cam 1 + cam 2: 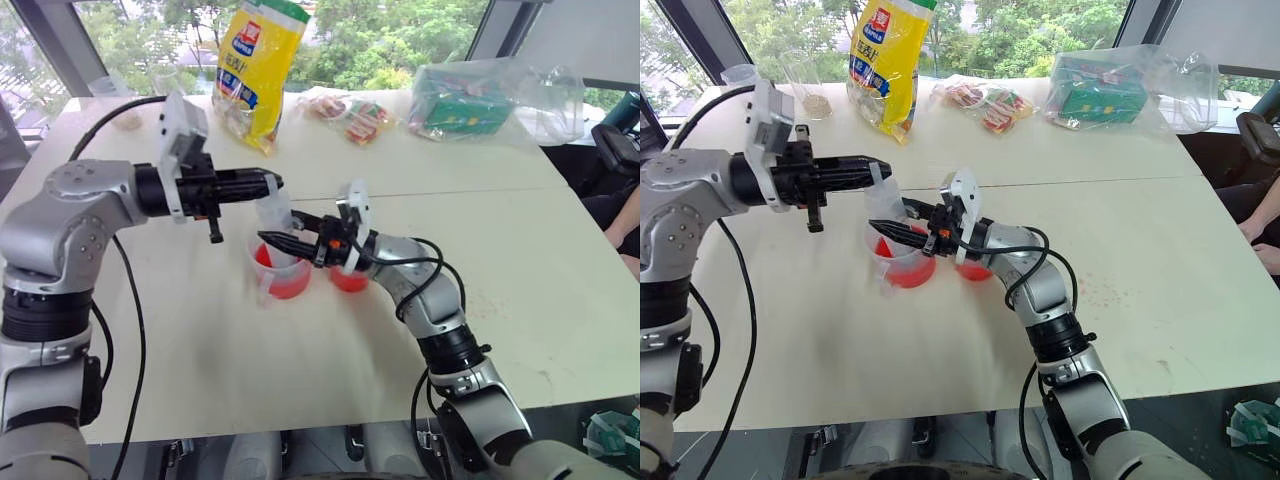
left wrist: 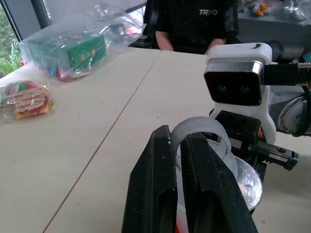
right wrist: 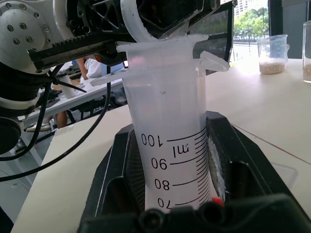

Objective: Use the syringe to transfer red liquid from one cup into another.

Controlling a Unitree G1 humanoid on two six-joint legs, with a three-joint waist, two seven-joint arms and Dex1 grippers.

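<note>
Clear ribbed syringe (image 3: 175, 145) clamped by both black pincers.

The syringe (image 3: 170, 145) has black marks: 100, 90, 80, 70 and "ml". The yellow bag's (image 1: 255, 65) words are too small to read.

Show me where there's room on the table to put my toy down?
Bare tabletop stretches right of the two cups of red liquid. The far edge is crowded: yellow bag, snack packets, green box in plastic.
</note>
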